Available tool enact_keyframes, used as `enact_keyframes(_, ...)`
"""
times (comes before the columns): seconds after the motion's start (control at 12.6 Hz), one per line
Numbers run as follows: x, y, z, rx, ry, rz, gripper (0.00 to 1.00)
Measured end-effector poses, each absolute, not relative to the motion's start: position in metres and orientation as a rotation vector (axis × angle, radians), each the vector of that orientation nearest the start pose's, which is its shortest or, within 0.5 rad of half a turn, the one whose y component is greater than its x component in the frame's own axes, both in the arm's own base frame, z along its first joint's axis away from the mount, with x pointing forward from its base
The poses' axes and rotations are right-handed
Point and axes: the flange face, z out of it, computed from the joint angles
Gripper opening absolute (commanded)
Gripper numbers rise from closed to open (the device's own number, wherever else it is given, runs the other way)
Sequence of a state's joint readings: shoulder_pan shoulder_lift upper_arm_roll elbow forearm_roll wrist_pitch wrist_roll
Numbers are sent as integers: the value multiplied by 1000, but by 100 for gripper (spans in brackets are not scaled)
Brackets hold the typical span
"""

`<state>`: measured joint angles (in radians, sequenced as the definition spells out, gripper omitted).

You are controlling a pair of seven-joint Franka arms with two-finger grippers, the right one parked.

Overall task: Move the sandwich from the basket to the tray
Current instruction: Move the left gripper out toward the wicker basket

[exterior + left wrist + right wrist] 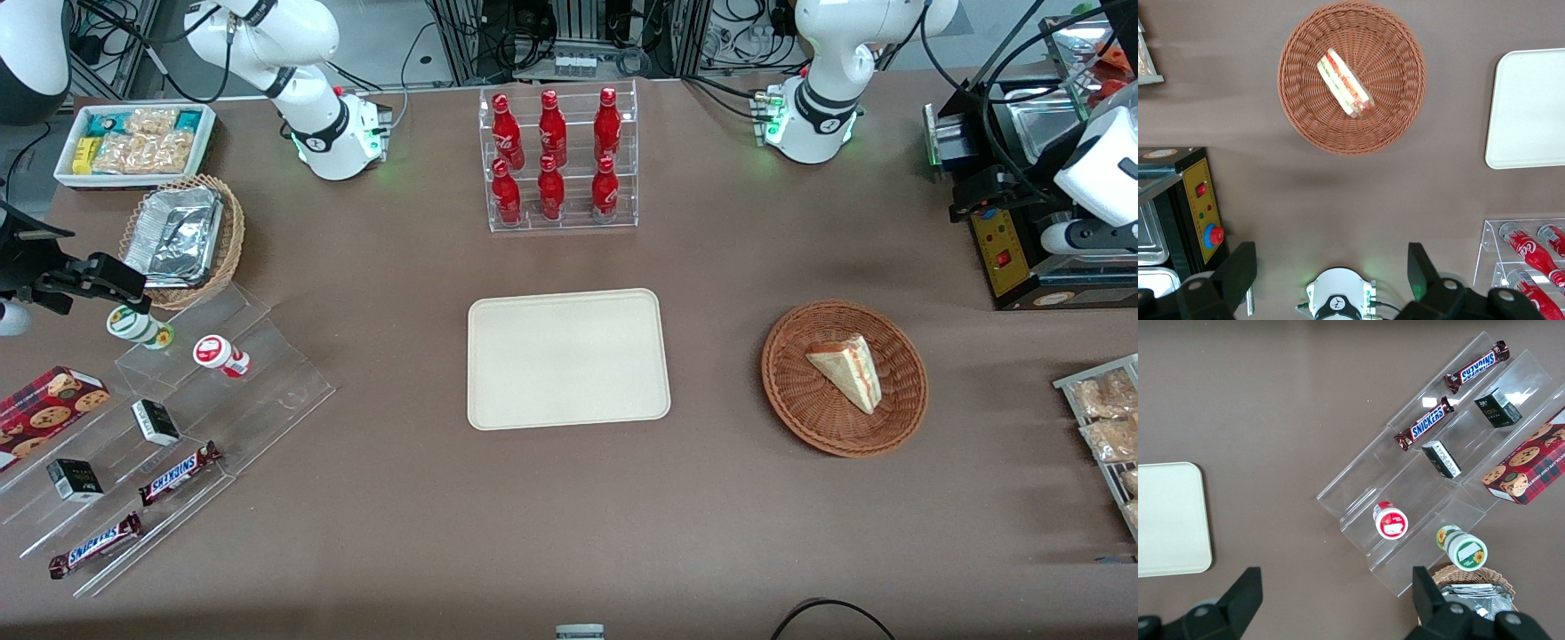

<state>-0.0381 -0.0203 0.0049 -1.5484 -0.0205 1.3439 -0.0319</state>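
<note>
Front view shows the sandwich (846, 369) lying in the wicker basket (800, 404), beside the bare cream tray (567, 357). Left wrist view looks down on both from well above the table, the gripper (1331, 273) hanging high, jaws spread wide apart, holding nothing.

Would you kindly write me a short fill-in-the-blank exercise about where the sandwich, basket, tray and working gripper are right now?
1. The sandwich lies in the round wicker ____.
2. The cream tray holds ____ items.
3. The gripper hangs above the table with its fingers ____.
4. Six red ____ stand in the clear rack, farther from the front camera than the tray.

Missing words: basket; no; open; bottles
</note>
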Motion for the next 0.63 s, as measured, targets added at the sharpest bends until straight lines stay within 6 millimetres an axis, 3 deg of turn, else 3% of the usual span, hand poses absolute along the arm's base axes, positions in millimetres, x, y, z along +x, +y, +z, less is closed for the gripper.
enact_keyframes(0.32, 526, -30, 622, -3143, 38, 271, 100)
enact_keyframes(0.63, 537, -32, 575, -3144, 43, 254, 100)
